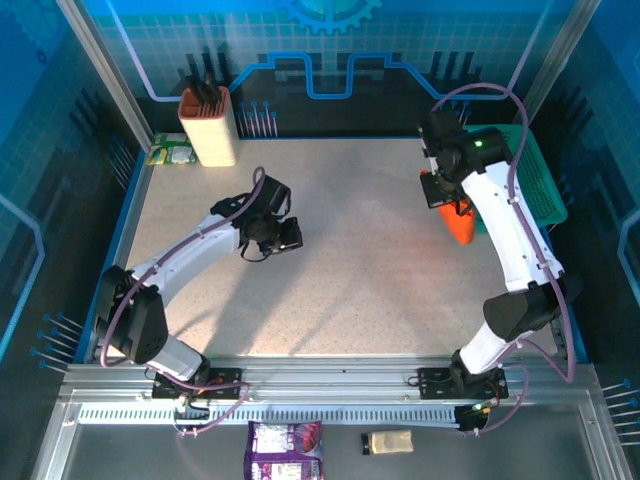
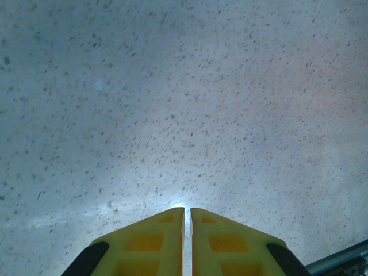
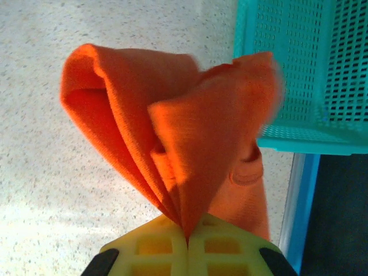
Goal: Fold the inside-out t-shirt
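Orange-red t-shirt (image 3: pixel 190 144) hangs bunched from the right tool (image 3: pixel 187 238), clenched on its fabric above the tabletop (image 1: pixel 380 270) beside the teal basket (image 3: pixel 299 69), while the left tool (image 2: pixel 187 215) is slightly open, empty.

The table (image 1: pixel 380 270) is lit from above, with soft shadows cast on it. White glare is seen just ahead of the left gripper (image 2: pixel 187 211), and the t-shirt (image 3: pixel 172 132) is blurred along its upper right edge.

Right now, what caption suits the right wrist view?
Right gripper pinching the bunched orange t-shirt above the table, near a teal basket.
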